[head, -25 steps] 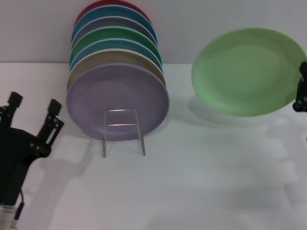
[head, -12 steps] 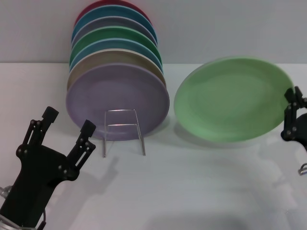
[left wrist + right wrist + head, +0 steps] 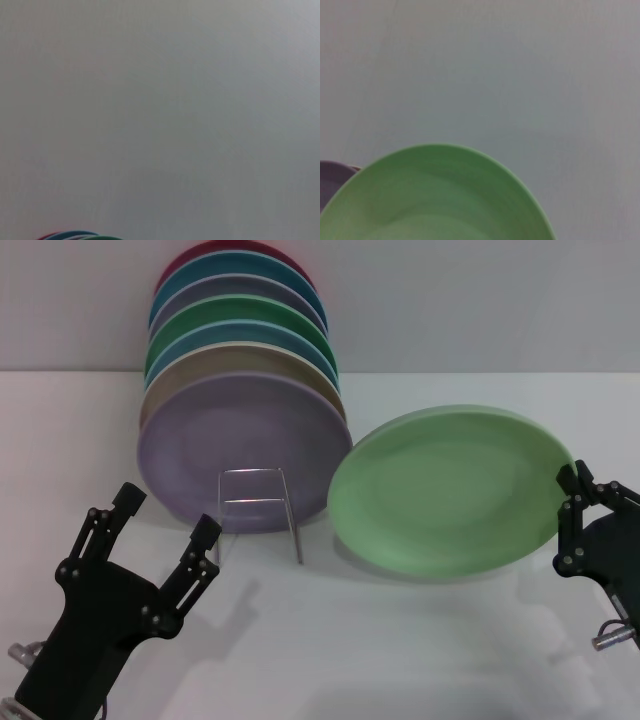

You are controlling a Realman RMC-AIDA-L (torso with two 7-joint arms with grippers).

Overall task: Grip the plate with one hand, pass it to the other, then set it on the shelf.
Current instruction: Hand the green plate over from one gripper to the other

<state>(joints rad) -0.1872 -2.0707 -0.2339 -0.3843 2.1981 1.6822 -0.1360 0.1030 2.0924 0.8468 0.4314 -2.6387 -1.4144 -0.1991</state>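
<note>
The plate, pale mint green and matte with a shallow rim, hangs tilted right of centre, above the worktop, pinched at its right edge by the right hand. That 1-point hold could let it swing or slip in the handover. The left hand is moving right, spread apart at lower left (below the shelf, already crowded)

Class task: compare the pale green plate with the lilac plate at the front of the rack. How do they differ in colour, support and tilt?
The pale green plate is held at its edge by the right claw, leaning well back; the lilac plate stands nearly upright in the wire rack, untouched. Both are round and look similar in size.
</note>
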